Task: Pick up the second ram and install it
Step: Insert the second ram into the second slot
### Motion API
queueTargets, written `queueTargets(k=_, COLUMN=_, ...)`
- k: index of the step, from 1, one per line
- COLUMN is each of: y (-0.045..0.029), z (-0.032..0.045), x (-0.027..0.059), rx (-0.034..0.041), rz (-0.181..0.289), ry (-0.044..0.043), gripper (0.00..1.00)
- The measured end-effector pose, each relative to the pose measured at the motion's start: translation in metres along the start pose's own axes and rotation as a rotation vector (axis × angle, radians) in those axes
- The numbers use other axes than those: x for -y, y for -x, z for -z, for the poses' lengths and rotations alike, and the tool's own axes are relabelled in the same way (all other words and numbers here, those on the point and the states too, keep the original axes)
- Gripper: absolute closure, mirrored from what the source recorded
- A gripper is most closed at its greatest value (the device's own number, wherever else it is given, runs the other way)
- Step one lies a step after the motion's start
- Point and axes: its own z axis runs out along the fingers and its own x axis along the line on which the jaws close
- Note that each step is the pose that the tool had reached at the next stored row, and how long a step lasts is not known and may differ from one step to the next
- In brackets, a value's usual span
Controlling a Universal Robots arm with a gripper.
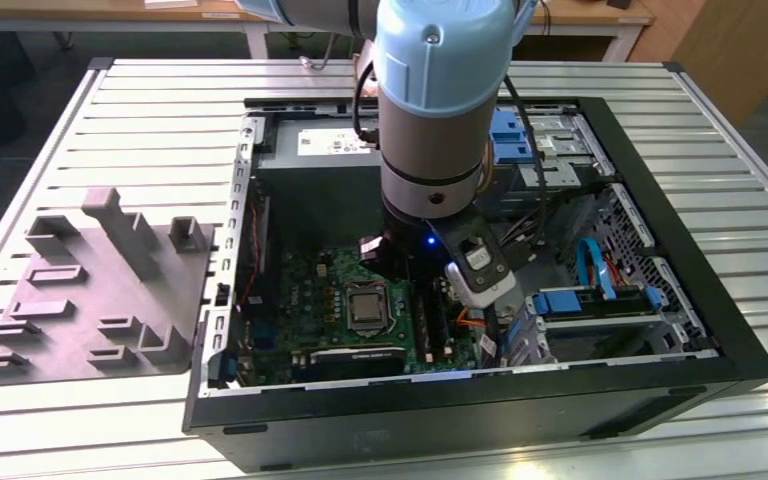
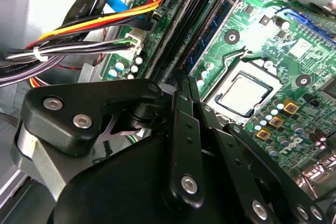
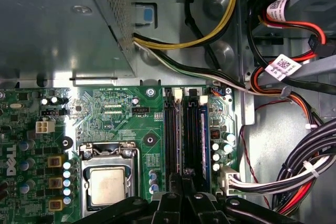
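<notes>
Blue second ram (image 3: 203, 132) seated in motherboard (image 3: 121, 111) slot | hand (image 3: 182, 182) narrow, empty, above slots

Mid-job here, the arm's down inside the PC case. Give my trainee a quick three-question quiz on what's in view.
1. True or false: a blue memory stick already sits in a slot on the motherboard.
2. In the first wrist view, the hand is nearest to: A) the yellow cable, B) the black memory slots, C) the perforated grey box.
3. Fill in: the grey fixture tray lies on the exterior view's ____ of the PC case.
Key: 1 true; 2 B; 3 left.
</notes>
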Motion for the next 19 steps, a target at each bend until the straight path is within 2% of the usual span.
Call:
queueTargets(k=13, y=0.0000, z=0.0000, x=0.0000, rx=-0.0001, rz=0.000, ry=0.0030, gripper=0.89)
queueTargets(k=19, y=-0.0002, z=-0.0024, x=0.0013, rx=-0.0002, rz=0.000, ry=0.0044, gripper=0.89)
